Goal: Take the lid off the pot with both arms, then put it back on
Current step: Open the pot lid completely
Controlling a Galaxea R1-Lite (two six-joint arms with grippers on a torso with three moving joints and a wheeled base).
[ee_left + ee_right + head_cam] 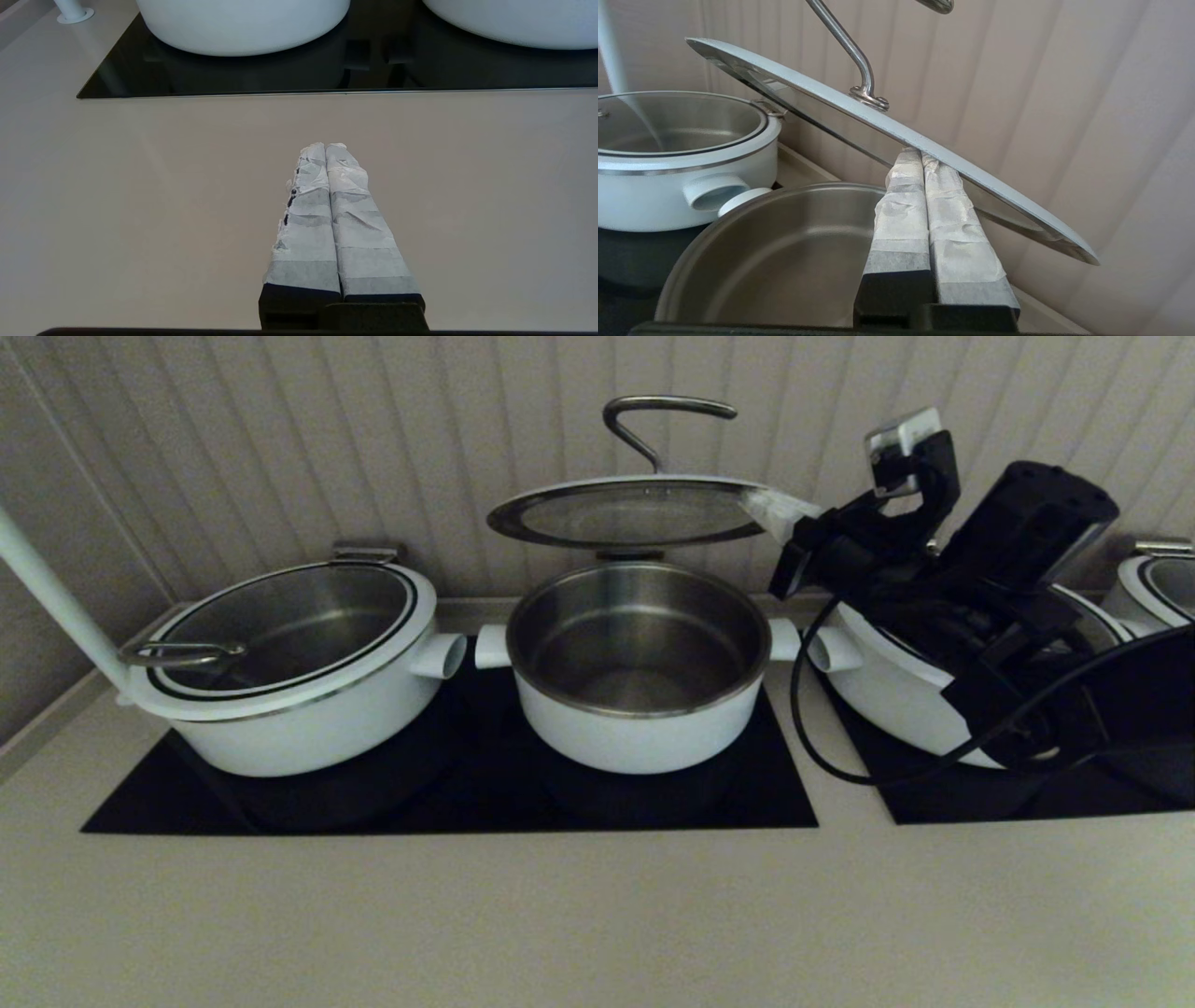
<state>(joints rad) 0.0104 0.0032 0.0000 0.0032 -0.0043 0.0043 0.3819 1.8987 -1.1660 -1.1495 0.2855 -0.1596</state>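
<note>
My right gripper (922, 154) has its fingers pressed together under the rim of the lid (878, 126), propping it up above the pot (638, 667). The lift looks done; the lowering remains. My left gripper (325, 148), closed on nothing, waits over the counter (140, 210).

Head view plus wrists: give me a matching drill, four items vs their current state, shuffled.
Items:
1. lid
2. pot
3. left tool
4. right tool

States:
A. uncovered, steel inside showing
B. shut, over bare counter in front of the cooktop
C. raised above the pot, handle up
D. shut, tips against the lid's rim

Pairs: 1-C, 2-A, 3-B, 4-D
</note>
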